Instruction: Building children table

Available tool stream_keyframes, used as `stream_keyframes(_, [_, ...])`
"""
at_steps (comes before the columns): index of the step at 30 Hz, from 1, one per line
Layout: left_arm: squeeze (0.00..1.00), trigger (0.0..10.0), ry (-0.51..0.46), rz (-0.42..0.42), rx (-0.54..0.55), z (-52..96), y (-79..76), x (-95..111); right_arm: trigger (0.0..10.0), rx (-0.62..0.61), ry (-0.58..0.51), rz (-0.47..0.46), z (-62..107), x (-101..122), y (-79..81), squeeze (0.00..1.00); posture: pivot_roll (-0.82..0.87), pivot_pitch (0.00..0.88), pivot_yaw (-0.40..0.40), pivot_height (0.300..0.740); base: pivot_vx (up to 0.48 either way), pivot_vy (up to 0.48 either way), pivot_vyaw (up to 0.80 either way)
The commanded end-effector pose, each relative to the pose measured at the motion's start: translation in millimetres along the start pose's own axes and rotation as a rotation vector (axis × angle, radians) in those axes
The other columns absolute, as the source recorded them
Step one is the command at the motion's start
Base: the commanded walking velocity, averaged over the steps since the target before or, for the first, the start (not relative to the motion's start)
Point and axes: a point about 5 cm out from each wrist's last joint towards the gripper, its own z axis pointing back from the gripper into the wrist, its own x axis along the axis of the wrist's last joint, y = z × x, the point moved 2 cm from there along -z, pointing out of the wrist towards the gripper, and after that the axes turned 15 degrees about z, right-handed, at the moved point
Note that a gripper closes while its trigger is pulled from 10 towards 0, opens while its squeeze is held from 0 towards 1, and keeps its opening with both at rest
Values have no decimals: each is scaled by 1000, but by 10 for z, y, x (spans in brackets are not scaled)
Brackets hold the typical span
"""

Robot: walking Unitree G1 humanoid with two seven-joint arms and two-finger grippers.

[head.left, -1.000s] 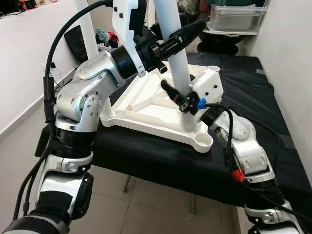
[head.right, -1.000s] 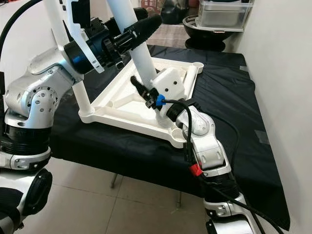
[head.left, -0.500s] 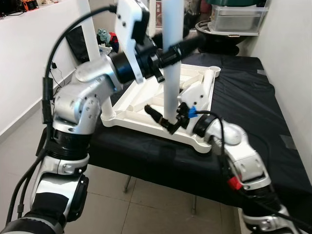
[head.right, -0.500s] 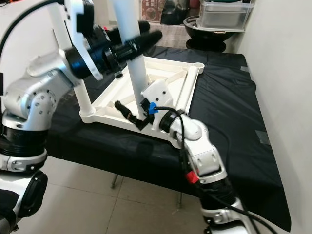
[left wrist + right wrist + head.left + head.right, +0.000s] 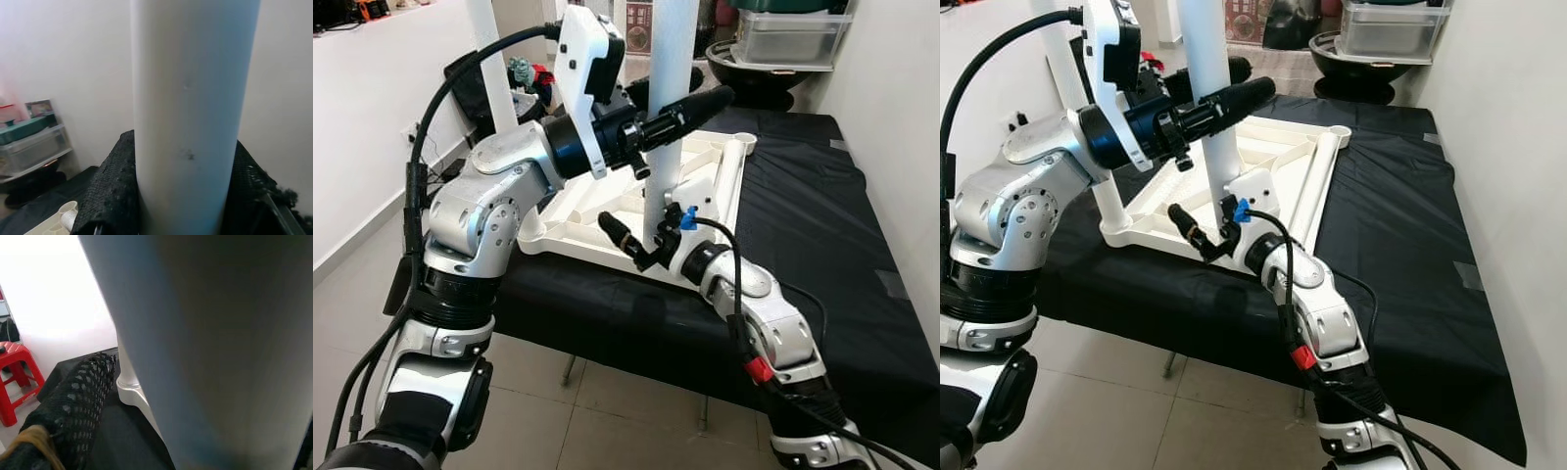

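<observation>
An upturned white table top (image 5: 579, 245) lies on a black-covered table (image 5: 803, 225). A white table leg (image 5: 668, 59) stands upright over its near rim. My left gripper (image 5: 1252, 80) is shut on the leg high up, and its black fingers (image 5: 110, 191) flank the leg (image 5: 190, 122) in the left wrist view. My right gripper (image 5: 619, 230) is open around the same leg close to its foot; one finger (image 5: 73, 401) lies beside the leg (image 5: 220, 357). A second leg (image 5: 489, 49) stands at the top's near left corner.
An open corner socket (image 5: 744, 139) shows at the top's far right. Clear storage boxes (image 5: 788, 34) stand behind the table, and white walls close in on both sides. A red stool (image 5: 14, 362) stands on the floor, with tiled floor (image 5: 607, 392) in front.
The leg swung from a tilt to upright and shifted toward the top's near rim. My right gripper slid down and left to the leg's foot; the left gripper kept its hold.
</observation>
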Motion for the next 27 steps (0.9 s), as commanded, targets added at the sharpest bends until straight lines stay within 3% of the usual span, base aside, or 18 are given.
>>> stream_keyframes(1, [0,0,-16,-13,-38,-33,-74,38,10000,-2,22,-6,-30,-17,19,0,-89,0,-19,740,0,0,0])
stream_keyframes(2, [0,0,-16,-14,-39,-36,-77,39,10000,-5,22,-9,-39,-12,28,0,-89,0,-17,740,0,0,0])
stream_keyframes(3, [0,0,-17,-13,-42,-41,-83,39,7961,-8,16,-9,-53,2,40,0,-89,0,-16,740,0,0,0])
stream_keyframes(6, [0,0,-17,-13,-43,-45,-87,39,7961,-9,10,-8,-62,11,49,0,-89,0,-16,740,0,0,0])
stream_keyframes(7, [0,0,-17,-12,-45,-49,-93,39,392,-14,0,-11,-72,28,54,0,-88,0,-16,740,0,0,0])
stream_keyframes(8, [0,0,-17,-12,-47,-52,-98,40,0,-22,-15,-14,-84,48,53,0,-88,0,-16,740,0,0,0])
stream_keyframes(14, [0,0,-21,-15,-50,-60,-101,57,0,-52,-96,-12,-116,165,17,0,-89,0,-13,740,0,0,0])
stream_keyframes(27, [0,0,-57,1,-49,-72,-104,116,0,-72,-90,6,-115,166,-18,0,-91,0,-9,740,0,0,0])
